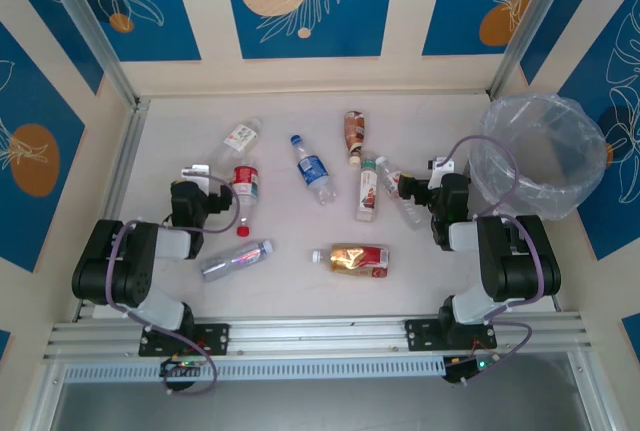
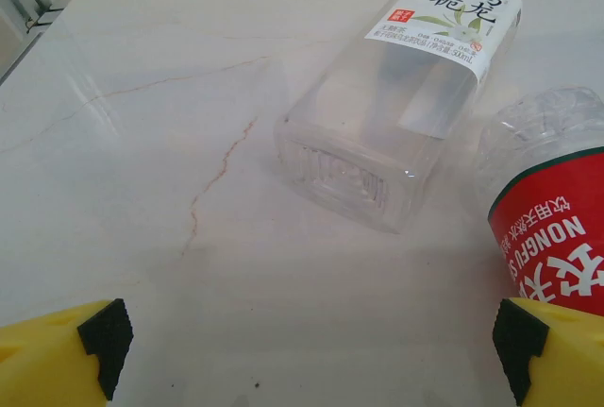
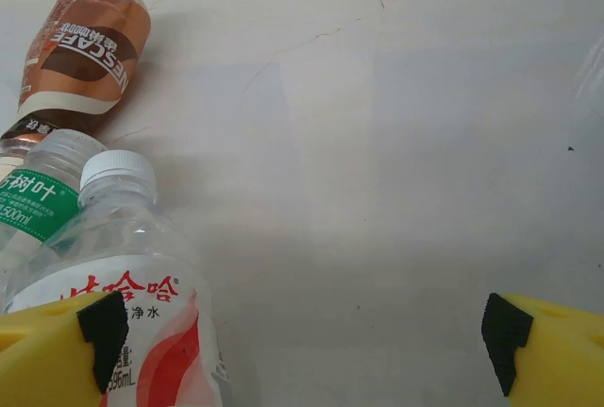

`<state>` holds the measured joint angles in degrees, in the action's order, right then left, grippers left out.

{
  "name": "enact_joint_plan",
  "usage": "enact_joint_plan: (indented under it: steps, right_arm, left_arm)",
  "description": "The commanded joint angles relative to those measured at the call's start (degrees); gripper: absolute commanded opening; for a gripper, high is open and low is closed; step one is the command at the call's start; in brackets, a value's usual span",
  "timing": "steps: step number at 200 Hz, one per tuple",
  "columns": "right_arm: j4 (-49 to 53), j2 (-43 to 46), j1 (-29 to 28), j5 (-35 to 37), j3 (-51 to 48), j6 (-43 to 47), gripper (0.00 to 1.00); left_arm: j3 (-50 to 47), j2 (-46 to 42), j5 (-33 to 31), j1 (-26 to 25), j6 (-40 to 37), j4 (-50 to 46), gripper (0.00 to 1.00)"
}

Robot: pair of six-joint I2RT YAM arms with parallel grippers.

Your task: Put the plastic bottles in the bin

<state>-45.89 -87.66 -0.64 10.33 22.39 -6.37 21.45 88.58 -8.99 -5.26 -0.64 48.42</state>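
One red-labelled bottle (image 2: pixel 552 237) beside left jaws

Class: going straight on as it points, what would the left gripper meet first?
The left gripper would probably meet the base of the clear white-labelled bottle, ahead between its open jaws. The red-labelled bottle at right may graze it sooner; depth unclear.

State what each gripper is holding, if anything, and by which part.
Nothing is held: the left gripper and right gripper are both wide open, gripping nothing.
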Motion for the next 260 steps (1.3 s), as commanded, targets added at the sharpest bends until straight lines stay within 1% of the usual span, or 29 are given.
enact_joint_plan:
  steps: [1,204,214,227,260]
  right_arm:
    - [-2.2,0.5,-0.2,0.7,0.5,-0.7,0.99]
    - [-2.5,0.6,-0.1,0.5,0.3,-0.7,0.99]
    - [-2.7,0.7,-0.1,0.4,0.2,-0.7,0.99]
    - [-1.1,1.3,-0.1,0.3,0.8,-0.7,0.99]
    - [2.9,3.2,-0.1,-0.7,2.1,-0.3,0.99]
  left_arm:
    - [1.2,-0.8,1.3,0.3,-1.2,-0.3,0.99]
    - [1.0,-0.9,1.4,0.5,-1.3,-0.1,0.99]
    - [1.3,-1.2,2.3,0.4,-1.8,-0.5,0.99]
    - [1.9,-1.6,3.7,0.4,-2.3,-2.1,1.00]
    - [1.8,-1.7,3.8,0.3,-2.3,-2.2,1.00]
